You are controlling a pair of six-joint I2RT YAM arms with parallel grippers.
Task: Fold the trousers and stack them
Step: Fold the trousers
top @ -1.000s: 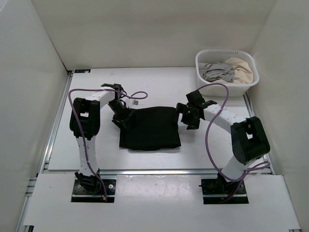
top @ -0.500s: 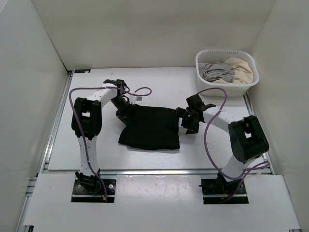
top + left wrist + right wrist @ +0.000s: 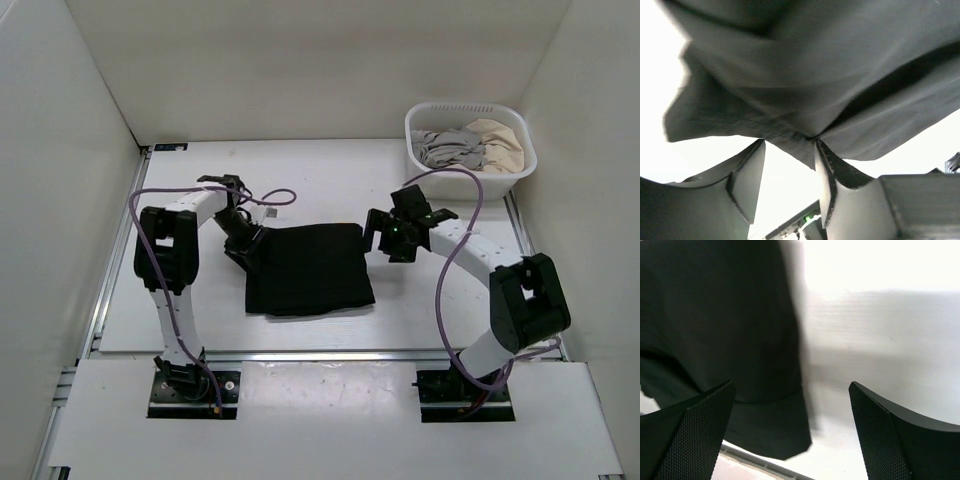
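Fold set: the trousers (image 3: 312,270) lie flat again, my right end effector (image 3: 385,237) backed off wide open, empty; left end effector (image 3: 248,248) parted at their corner.

bright even overhead light, soft shadows, blown-out white and close-range blur in both wrist views

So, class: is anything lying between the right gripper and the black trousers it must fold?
Nothing visible does. The right gripper hangs open just off the right edge of the trousers, with only bare table between them. The basket of clothes stands apart in the far right corner.
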